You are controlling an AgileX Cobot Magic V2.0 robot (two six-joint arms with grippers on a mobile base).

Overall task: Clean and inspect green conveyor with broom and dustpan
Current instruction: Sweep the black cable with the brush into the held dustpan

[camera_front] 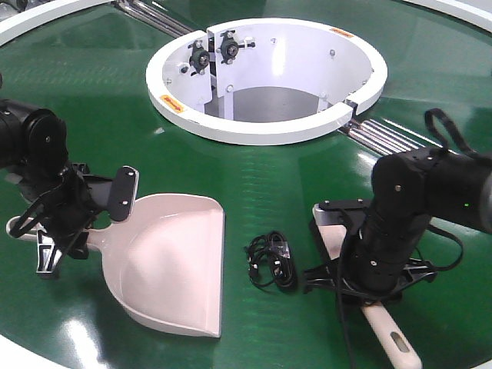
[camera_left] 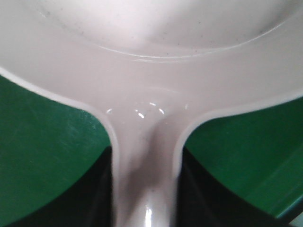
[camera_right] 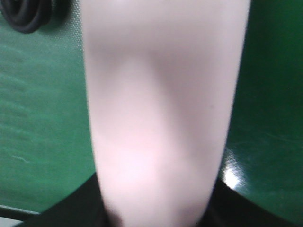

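Observation:
A pale pink dustpan lies flat on the green conveyor, its mouth facing right. My left gripper is shut on the dustpan's handle; in the left wrist view the handle runs between the dark fingers of that gripper. My right gripper is shut on the pale broom handle, low over the belt; its head is mostly hidden under the arm. In the right wrist view the broom fills the middle above the gripper. A bundled black cable lies between dustpan and broom.
A white ring-shaped housing with a deep round opening stands at the back centre, with metal rails to its right. The belt's white outer rim curves along the far left. The cable also shows in the right wrist view.

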